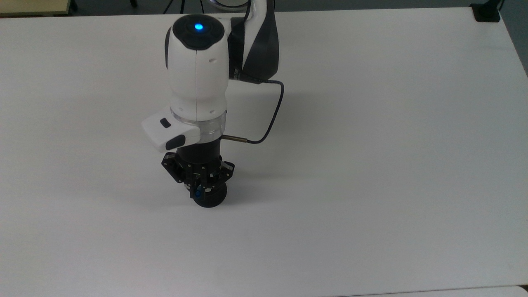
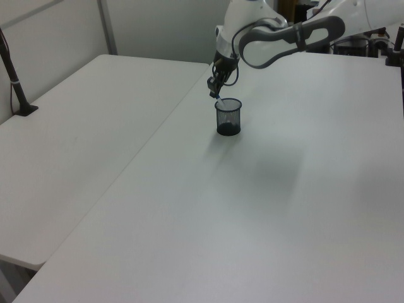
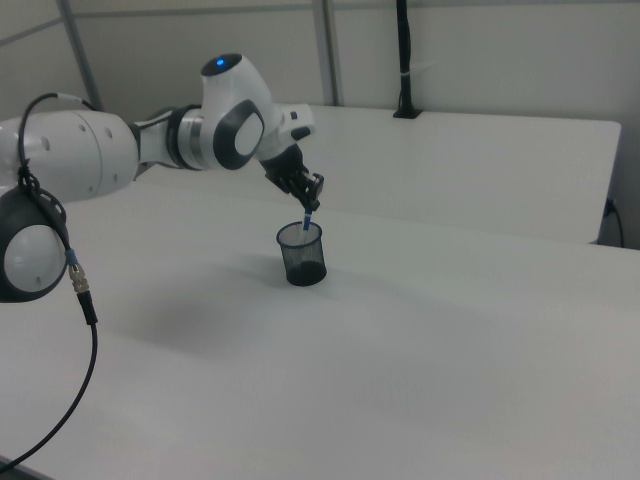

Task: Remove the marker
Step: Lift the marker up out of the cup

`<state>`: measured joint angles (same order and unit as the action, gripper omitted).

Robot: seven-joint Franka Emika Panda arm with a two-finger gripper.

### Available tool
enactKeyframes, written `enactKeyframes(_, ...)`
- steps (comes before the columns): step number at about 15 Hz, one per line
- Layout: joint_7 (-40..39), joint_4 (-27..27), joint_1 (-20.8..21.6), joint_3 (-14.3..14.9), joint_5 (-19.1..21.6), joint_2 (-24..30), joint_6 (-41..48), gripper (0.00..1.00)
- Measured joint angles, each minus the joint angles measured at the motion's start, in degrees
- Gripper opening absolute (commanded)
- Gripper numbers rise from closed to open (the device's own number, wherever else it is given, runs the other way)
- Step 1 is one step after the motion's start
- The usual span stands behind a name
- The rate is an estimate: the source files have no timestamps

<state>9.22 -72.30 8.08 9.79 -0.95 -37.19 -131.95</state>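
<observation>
glossy white plastic arm shell [image 1: 198,74] — black wire-mesh cup [image 3: 301,253], see-through — on a smooth matt white table [image 1: 371,165].

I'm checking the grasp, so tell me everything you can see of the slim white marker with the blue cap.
The slim white-barrelled marker with the blue cap stands tilted in the black mesh cup on the white table. Its blue top end pokes above the rim, and the black two-finger gripper is closed on that end from above. The lower barrel sits inside the cup, faintly seen through the mesh. In the top view, a blue spot shows between the fingers.
</observation>
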Motion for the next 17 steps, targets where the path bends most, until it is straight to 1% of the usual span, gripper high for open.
enactKeyframes(2,0.0,0.3,0.1,0.0,0.4,1.9,1.0,0.00)
enactKeyframes(7,0.0,0.7,0.0,0.5,2.0,9.9,2.4,0.00)
enactKeyframes(10,-1.3,-1.1,-0.6,0.7,2.8,15.3,7.2,0.00)
enactKeyframes(13,-8.7,-8.2,-0.4,0.7,5.6,21.2,17.0,0.00)
enactKeyframes(16,-15.5,-16.5,-0.4,0.7,6.2,26.6,28.0,0.00)
enactKeyframes(17,-16.9,-18.0,-0.4,0.7,6.2,27.4,30.1,0.01)
